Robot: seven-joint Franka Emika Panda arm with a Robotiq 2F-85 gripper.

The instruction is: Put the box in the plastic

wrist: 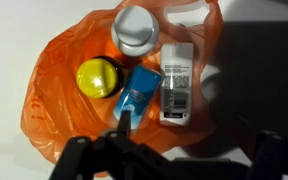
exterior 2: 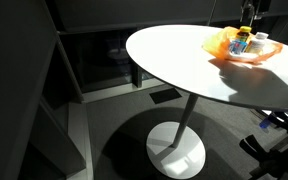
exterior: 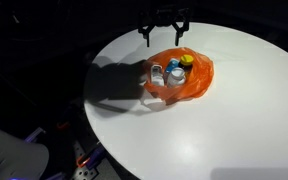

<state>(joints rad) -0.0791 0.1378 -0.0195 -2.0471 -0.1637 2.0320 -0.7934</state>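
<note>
An orange plastic bag [wrist: 59,95] lies open on the round white table [exterior: 234,110]. Inside it lie a blue box [wrist: 137,92], a white box with a barcode label [wrist: 177,85], a yellow-capped bottle and a white-capped bottle [wrist: 135,30]. The bag also shows in both exterior views [exterior: 194,80] [exterior 2: 224,42]. My gripper [wrist: 172,160] hangs above the bag, open and empty, its dark fingers spread at the bottom of the wrist view. In an exterior view the gripper [exterior: 165,38] sits just behind and above the bag.
The table stands on a white pedestal base [exterior 2: 176,150] on a dark floor. The surroundings are dark. Bare white tabletop lies on all sides of the bag [exterior: 134,120].
</note>
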